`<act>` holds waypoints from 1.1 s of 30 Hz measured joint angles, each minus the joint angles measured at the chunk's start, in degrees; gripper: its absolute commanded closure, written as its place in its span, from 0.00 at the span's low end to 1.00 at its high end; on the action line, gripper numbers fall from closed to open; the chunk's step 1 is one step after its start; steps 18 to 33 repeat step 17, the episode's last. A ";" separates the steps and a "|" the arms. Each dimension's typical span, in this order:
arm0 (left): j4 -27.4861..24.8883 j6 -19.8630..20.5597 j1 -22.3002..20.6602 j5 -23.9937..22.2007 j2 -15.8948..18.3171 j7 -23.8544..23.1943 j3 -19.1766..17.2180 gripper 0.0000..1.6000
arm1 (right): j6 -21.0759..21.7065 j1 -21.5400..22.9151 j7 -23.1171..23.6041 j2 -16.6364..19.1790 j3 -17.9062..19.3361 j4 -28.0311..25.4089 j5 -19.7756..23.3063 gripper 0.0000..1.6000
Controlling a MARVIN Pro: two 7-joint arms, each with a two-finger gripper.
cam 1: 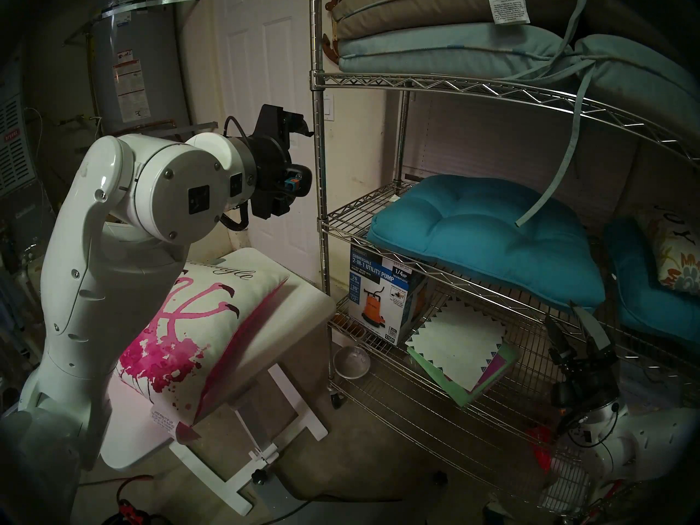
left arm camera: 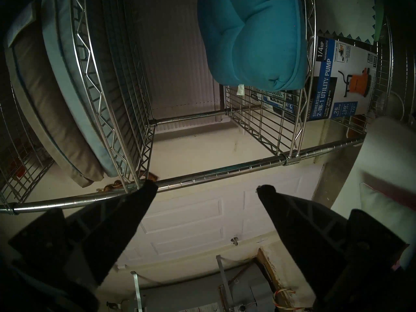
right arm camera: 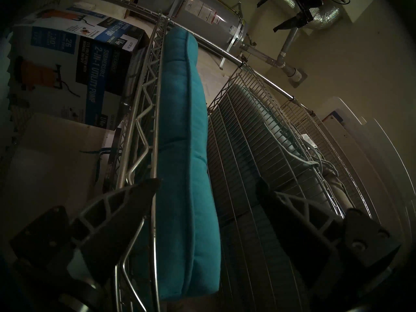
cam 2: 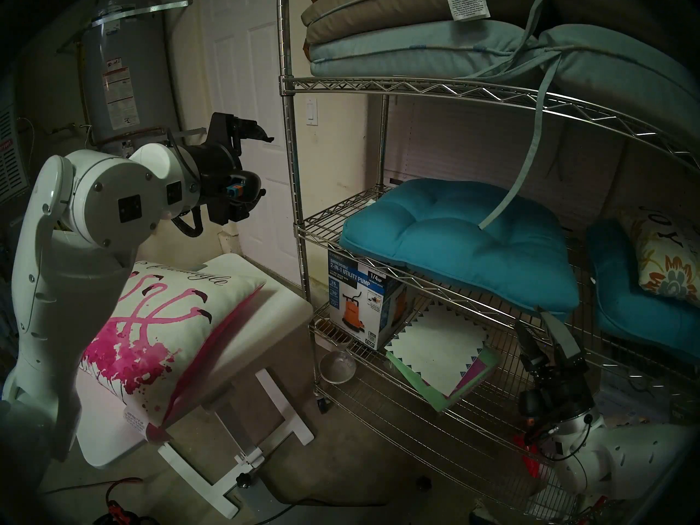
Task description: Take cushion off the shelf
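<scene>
The cushion (cam 1: 197, 323), white with a magenta flamingo print, black script and a pink back, lies tilted on the small white table (cam 1: 303, 308), left of the chrome wire shelf (cam 1: 320, 153). It also shows in the other head view (cam 2: 151, 323). My left gripper (cam 1: 299, 172) is open and empty, raised above the cushion and just left of the shelf's front post (left arm camera: 225, 172). My right gripper (cam 1: 564, 316) is open and empty, pointing up just below the middle tier's front edge, by the teal tufted cushion (cam 1: 485, 240).
A utility pump box (cam 1: 382, 297) and paper sheets (cam 1: 454, 353) sit on the lower tier. Stacked grey and pale-blue cushions (cam 1: 435, 47) fill the top tier, a strap hanging down. A floral pillow (cam 1: 678, 263) is far right. A water heater (cam 1: 140, 58) stands behind.
</scene>
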 measured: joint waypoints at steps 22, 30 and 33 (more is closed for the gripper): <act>0.01 0.28 -0.21 0.49 -0.21 -0.56 0.20 0.00 | 0.00 -1.13 -0.11 -1.41 1.54 0.31 -0.68 0.00; 0.01 0.28 -0.21 0.49 -0.21 -0.56 0.20 0.00 | 0.00 -1.13 -0.11 -1.41 1.54 0.31 -0.68 0.00; 0.01 0.28 -0.21 0.49 -0.21 -0.56 0.20 0.00 | 0.00 -1.13 -0.11 -1.41 1.54 0.31 -0.68 0.00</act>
